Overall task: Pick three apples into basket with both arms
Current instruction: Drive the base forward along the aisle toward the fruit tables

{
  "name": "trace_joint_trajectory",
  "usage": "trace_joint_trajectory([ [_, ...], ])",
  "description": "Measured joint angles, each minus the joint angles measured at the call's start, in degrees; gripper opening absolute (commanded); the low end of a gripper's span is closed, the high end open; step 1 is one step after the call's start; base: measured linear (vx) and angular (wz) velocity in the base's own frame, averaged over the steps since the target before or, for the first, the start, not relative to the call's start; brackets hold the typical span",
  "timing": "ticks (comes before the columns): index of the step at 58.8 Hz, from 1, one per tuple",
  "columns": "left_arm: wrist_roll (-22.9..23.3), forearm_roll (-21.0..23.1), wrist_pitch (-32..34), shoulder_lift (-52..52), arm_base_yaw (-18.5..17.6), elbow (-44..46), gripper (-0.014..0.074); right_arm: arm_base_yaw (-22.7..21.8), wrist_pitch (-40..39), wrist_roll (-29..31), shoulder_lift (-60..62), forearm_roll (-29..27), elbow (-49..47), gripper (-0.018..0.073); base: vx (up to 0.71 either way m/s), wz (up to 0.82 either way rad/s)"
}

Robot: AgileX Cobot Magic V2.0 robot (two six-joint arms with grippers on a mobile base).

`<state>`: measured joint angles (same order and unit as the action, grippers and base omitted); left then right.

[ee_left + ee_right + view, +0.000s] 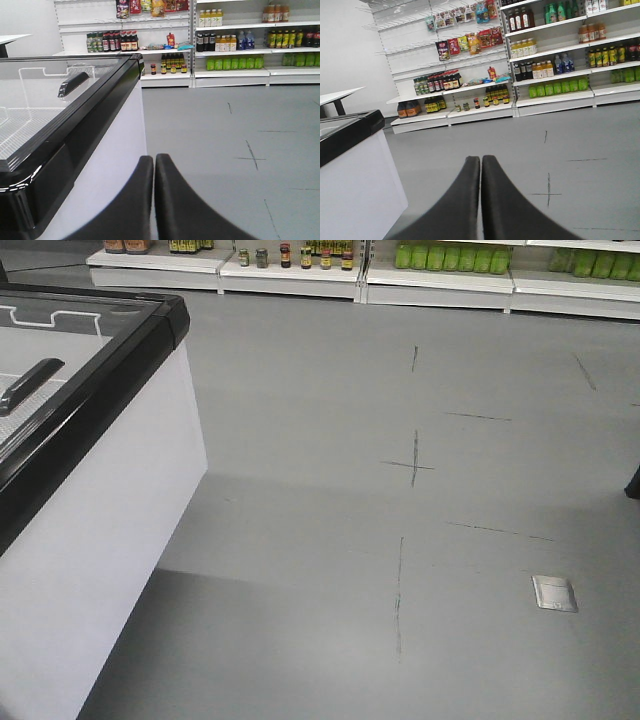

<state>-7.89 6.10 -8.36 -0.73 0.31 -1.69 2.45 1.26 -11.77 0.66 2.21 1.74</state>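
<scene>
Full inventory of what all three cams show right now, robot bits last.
chest freezer: one, white body with black rim and clear lid, left of every view
lid handle: one, black, on the freezer lid
shelving: several bays, white, far wall
green bottles: one row, low shelf
dark bottles: one row, left bay
hanging packets: several, mixed colours, upper left bay
floor marks: several, dark lines and crosses, grey floor
floor plate: one, metallic, lower right of front view
apples: none in view
basket: none in view
left gripper: black, shut, empty
right gripper: black, shut, empty
</scene>
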Motion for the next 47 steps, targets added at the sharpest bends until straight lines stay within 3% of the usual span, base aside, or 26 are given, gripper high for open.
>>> trace_joint_trajectory([
  [47,0.0,0.0,0.0,0.0,0.0,0.0,-0.0006,0.0,0.0,0.0,0.0,0.0,0.0,-0.0006,0.18,-0.16],
])
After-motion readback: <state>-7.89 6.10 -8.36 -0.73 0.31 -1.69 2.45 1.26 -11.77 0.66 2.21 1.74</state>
